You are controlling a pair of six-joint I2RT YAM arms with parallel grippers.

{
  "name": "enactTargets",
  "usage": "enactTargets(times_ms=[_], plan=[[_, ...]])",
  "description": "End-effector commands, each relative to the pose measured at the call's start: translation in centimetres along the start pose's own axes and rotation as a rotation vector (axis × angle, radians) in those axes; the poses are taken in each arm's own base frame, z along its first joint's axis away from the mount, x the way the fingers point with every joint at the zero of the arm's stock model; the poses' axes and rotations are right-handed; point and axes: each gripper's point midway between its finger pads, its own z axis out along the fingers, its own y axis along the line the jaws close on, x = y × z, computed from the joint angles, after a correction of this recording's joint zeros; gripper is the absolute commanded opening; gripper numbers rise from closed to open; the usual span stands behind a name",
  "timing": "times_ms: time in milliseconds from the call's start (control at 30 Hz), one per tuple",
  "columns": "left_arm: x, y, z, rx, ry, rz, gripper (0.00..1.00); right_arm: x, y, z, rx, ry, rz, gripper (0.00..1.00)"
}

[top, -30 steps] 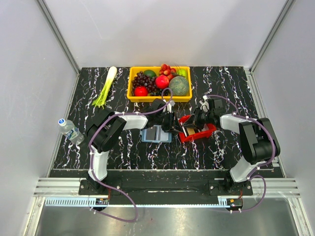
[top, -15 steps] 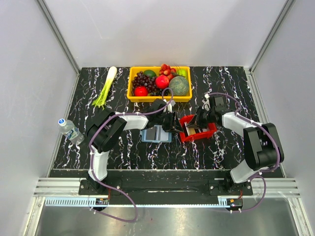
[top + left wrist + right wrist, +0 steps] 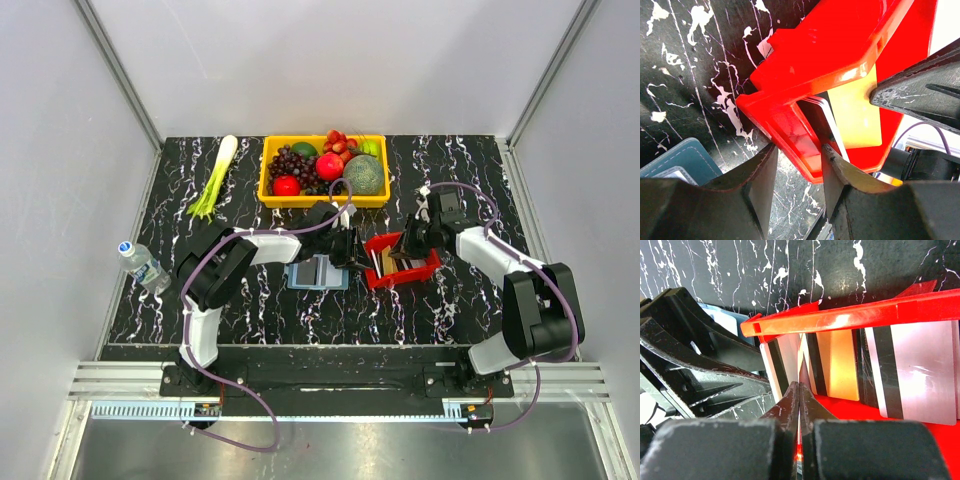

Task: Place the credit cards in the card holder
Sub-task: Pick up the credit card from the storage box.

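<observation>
Meanwhile, left claw (image 3: 797,156) part open at glossy red tray (image 3: 840,45) wall; right claw (image 3: 799,386) pressed together among thin striped credit cards (image 3: 920,370).

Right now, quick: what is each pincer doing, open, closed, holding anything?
Left pincer: part open at the wall of the red tray.
Right pincer: closed, tips at the credit cards; whether it pinches one cannot be told.
</observation>
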Motion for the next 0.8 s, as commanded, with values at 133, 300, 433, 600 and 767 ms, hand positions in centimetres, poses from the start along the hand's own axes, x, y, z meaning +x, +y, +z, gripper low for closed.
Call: enactTargets(times_ms=[133, 300, 433, 600, 767], plan=[[-1.2, -0.4, 0.6, 0.012, -0.045, 0.037, 0.43, -0.6, 0.4, 0.1, 0.037, -0.009, -0.091, 0.00], [-1.1, -0.4, 0.6, 0.011, -0.043, 0.038, 0.43, 0.1, 0.3, 0.9, 0.051, 0.019, -0.103, 0.01], [-1.2, -0.5, 0.6, 0.012, -0.045, 0.037, 0.43, 0.4, 0.5, 1.3, 0.062, 0.036, -0.115, 0.02], [-1.2, -0.5, 0.7, 0.014, -0.042, 0.040, 0.43, 0.7, 0.7, 1.7, 0.063, 0.050, -0.125, 0.06], [-1.2, -0.6, 0.6, 0.016, -0.044, 0.041, 0.43, 1.3, 0.4, 2.3, 0.083, 0.078, -0.127, 0.10]])
